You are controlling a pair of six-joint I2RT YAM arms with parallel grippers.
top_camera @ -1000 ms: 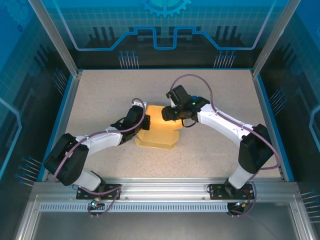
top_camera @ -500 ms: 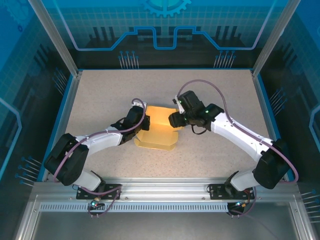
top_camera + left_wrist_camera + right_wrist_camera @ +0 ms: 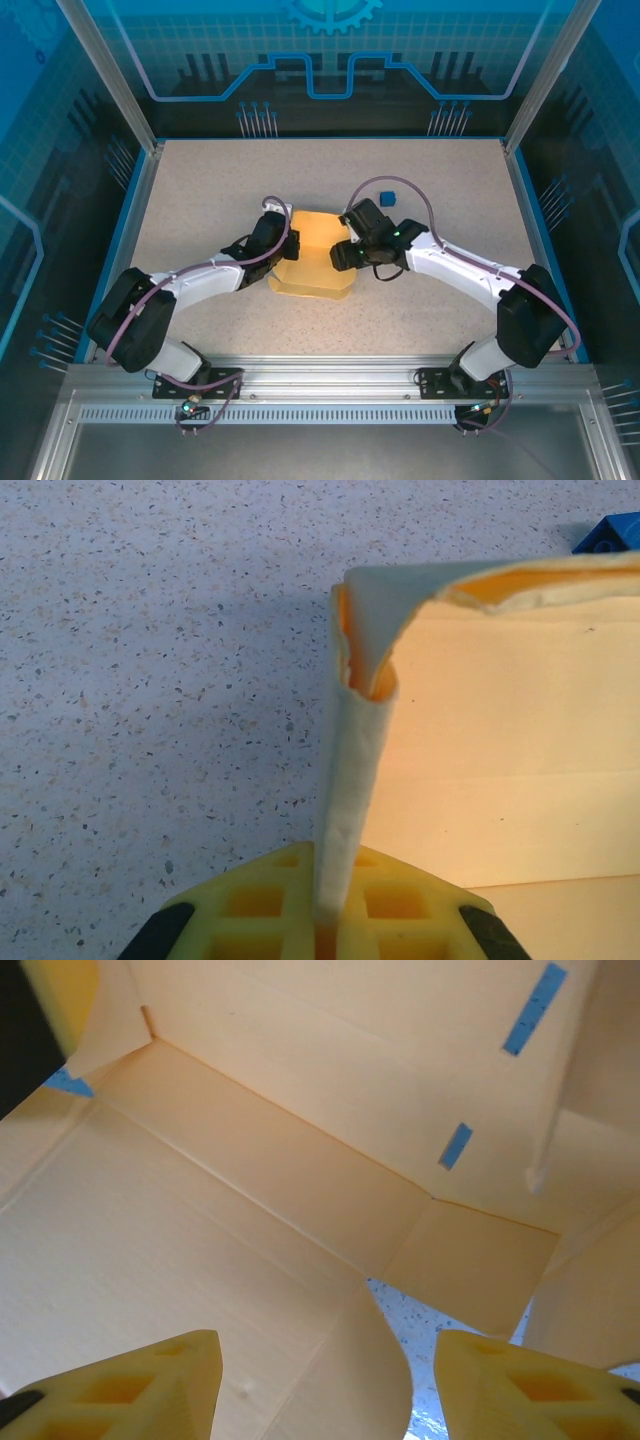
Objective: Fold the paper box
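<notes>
We are clamping our left gripper (image 3: pixel 325 925) shut on an upright flap of the paper box (image 3: pixel 500 760), which is lying between both grippers. Our right gripper (image 3: pixel 325 1375) is hovering, jaws apart, the box's creased panels directly ahead of it.

Robotics laboratory cell, aluminium frame (image 3: pixel 110 80) enclosing a speckled surface (image 3: pixel 200 180), blue circuit-print panels (image 3: pixel 330 60) lining the walls, two robot arms (image 3: pixel 200 280) standing bolted to a slotted rail (image 3: pixel 330 412).

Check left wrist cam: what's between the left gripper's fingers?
A standing flap of the paper box, seen edge-on, pinched in the shut left gripper. The left wrist view shows it.
</notes>
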